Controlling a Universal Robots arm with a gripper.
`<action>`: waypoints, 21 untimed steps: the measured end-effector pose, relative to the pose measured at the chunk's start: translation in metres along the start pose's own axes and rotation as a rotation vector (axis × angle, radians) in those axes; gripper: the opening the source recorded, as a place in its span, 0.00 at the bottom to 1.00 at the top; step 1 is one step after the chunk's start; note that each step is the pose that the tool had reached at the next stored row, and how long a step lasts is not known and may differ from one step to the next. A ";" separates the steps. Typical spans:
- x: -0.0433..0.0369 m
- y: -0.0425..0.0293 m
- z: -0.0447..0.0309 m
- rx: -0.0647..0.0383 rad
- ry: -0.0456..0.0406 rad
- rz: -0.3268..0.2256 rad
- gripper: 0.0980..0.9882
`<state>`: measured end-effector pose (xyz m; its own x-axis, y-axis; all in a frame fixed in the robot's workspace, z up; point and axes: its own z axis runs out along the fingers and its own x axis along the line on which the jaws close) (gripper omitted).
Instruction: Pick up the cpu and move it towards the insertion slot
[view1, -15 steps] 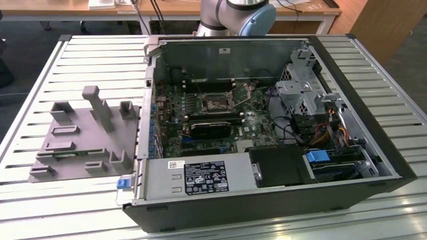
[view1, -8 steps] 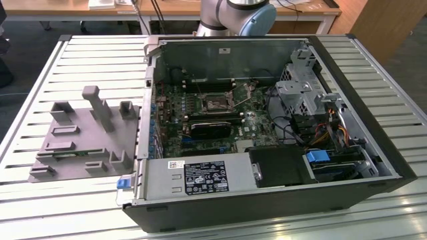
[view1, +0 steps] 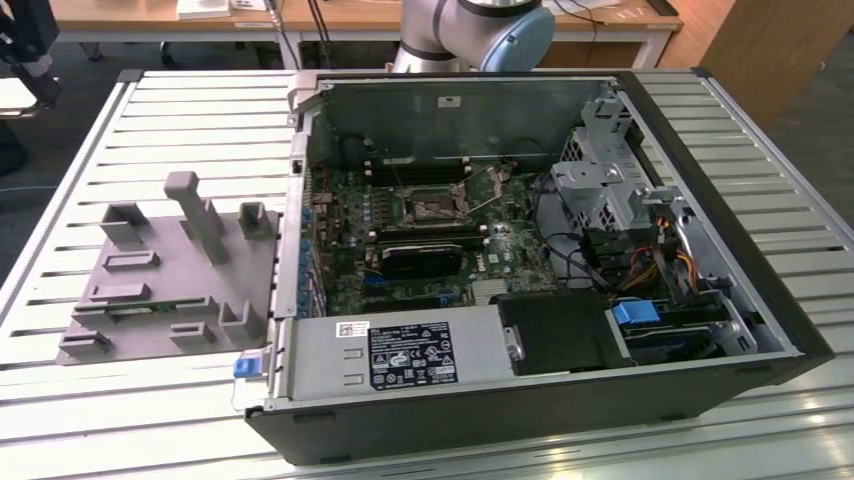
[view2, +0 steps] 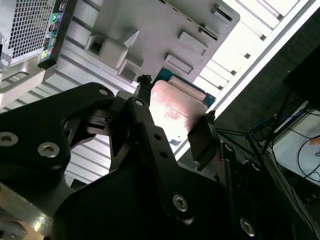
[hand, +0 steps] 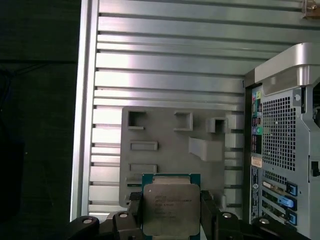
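Jaws first: clamps the cpu by two opposite edges, closed only to its width, silvery top showing in the first wrist view. Holds it over the edge of the grey fixture on the slatted table, beside the open computer case. Inside that case, on the motherboard: the insertion slot, a black heatsink; beside the board, a power supply.
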<state>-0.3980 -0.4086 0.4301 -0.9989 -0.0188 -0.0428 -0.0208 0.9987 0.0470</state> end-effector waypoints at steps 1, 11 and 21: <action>-0.0033 -0.0001 0.0002 0.000 0.0001 0.000 0.50; -0.0340 -0.0007 0.0014 0.000 0.0022 0.000 0.50; -0.0765 -0.0016 0.0033 0.000 0.0064 0.000 0.50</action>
<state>-0.3214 -0.4086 0.4300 -0.9992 -0.0189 -0.0364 -0.0206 0.9987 0.0472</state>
